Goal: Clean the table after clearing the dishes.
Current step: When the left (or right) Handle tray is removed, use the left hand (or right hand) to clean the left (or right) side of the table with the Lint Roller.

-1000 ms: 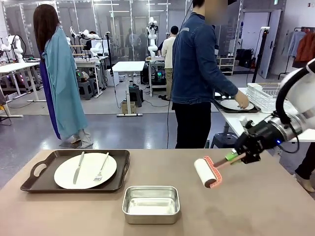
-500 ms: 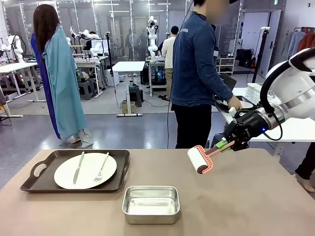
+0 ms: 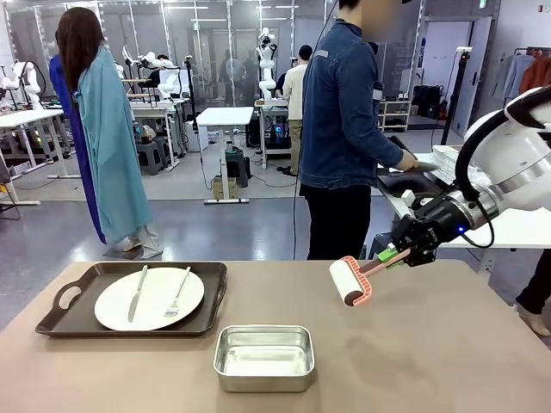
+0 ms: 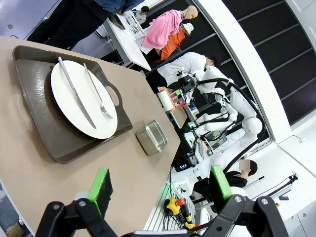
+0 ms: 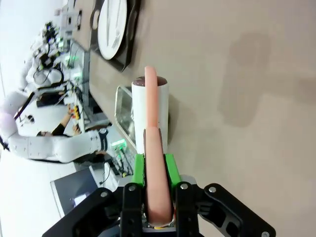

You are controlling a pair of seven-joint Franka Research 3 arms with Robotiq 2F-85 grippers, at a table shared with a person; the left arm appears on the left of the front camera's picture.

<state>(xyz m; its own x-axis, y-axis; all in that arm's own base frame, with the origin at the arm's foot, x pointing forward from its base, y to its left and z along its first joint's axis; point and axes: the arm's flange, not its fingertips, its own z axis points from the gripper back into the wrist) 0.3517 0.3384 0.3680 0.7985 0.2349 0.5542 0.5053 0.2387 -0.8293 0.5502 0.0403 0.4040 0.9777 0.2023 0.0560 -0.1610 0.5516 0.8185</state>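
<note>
Evidently clearing is only partly done: one plate is sitting on its tray at ten o'clock on the table. The right gripper is clamping the roller by its pink handle at one o'clock, while the left gripper is hanging open and empty.

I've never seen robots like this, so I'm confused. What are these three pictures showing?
This is a white two-armed robot. The front picture looks across the tan-brown table. The other two come from cameras on each wrist. On the table lie a dark brown tray holding a round white plate with knife and fork, and an empty rectangular steel pan. The right arm's fingers squeeze the pink handle of a white lint roller. The left arm's fingers are open, holding nothing.
</note>
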